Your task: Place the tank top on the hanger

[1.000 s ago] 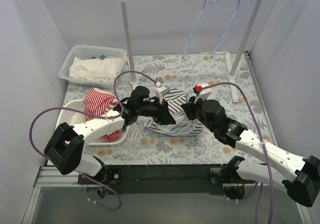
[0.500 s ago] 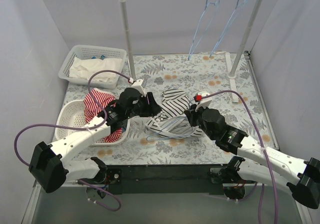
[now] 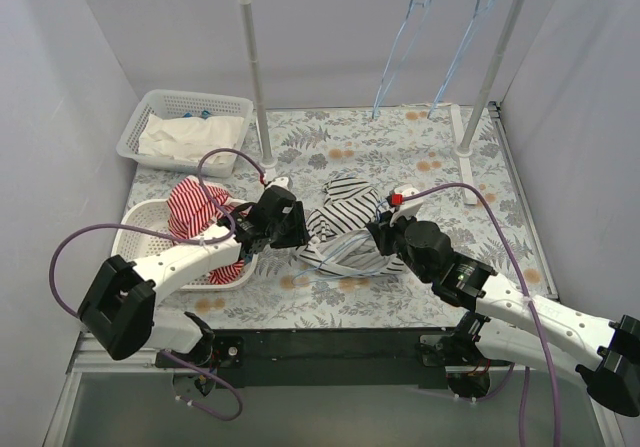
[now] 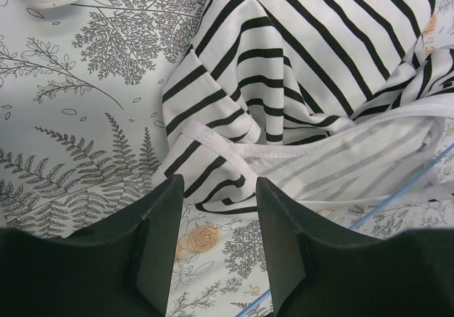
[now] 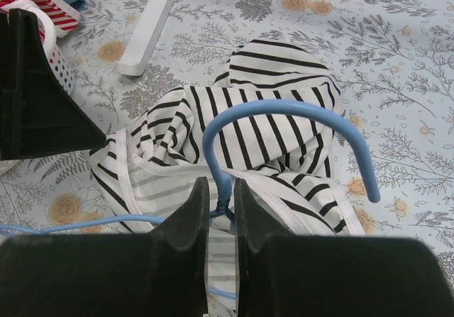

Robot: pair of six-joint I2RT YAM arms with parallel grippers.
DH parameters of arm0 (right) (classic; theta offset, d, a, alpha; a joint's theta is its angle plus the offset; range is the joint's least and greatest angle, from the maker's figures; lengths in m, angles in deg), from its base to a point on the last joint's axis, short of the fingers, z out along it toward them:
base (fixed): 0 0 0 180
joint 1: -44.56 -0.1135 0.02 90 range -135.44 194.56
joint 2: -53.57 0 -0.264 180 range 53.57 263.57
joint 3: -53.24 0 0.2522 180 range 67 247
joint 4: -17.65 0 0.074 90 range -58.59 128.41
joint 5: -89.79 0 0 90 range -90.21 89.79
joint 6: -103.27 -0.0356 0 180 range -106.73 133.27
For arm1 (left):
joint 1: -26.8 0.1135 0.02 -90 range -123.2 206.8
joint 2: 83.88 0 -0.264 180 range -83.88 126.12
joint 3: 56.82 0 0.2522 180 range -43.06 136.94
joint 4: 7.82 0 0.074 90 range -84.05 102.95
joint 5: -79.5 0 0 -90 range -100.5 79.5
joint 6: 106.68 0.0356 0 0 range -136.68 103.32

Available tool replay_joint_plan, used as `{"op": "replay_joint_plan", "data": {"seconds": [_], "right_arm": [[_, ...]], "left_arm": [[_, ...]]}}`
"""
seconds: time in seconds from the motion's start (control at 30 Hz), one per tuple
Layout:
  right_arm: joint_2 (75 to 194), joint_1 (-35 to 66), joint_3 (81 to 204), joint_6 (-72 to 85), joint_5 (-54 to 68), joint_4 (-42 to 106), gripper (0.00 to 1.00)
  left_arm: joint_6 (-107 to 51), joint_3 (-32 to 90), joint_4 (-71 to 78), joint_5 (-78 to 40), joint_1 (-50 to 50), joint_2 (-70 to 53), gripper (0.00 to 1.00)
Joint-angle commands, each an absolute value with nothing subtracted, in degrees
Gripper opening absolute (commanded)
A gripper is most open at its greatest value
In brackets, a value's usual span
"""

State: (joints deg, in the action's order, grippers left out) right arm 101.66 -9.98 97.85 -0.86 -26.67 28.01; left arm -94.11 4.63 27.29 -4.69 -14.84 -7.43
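Note:
The tank top [image 3: 345, 222], white with thin dark stripes, lies crumpled on the floral table between the two arms. It also shows in the left wrist view [image 4: 305, 69] and the right wrist view [image 5: 277, 140]. My right gripper [image 5: 220, 186] is shut on the neck of the pale-blue hanger [image 5: 284, 104]. The hanger's hook arches over the cloth and its frame lies over it. In the top view the right gripper [image 3: 378, 232] is at the garment's right side. My left gripper [image 4: 216, 189] is open and empty, low at the garment's left edge [image 3: 300, 229].
A white basket [image 3: 135, 229] at left holds a red-and-white striped garment [image 3: 195, 207]. A second basket [image 3: 140, 132] at back left holds white cloth. A white rack post [image 3: 255, 77] stands behind, and two more hangers [image 3: 400, 47] hang on the rail.
My left gripper has pulled back leftward off the tank top and now sits open at its left edge. My right gripper has kept hold of the hanger and shifted only slightly.

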Motion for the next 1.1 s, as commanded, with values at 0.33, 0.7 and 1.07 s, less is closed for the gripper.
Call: {"op": "replay_joint_plan", "data": {"seconds": [0.33, 0.7, 1.07], "right_arm": [[100.9, -10.6, 98.3, -0.9, -29.2, 26.8, 0.01], [100.6, -10.6, 102.7, -3.5, -38.6, 33.3, 0.01], [102.2, -10.5, 106.7, -7.7, -47.9, 38.0, 0.01]], "left_arm": [[-94.6, 6.3, 22.8, -3.3, -14.8, -1.0, 0.38], [-94.0, 1.9, 22.6, -6.1, -14.8, -8.3, 0.0], [-96.8, -9.2, 19.7, -10.4, -14.8, -21.5, 0.0]]}}
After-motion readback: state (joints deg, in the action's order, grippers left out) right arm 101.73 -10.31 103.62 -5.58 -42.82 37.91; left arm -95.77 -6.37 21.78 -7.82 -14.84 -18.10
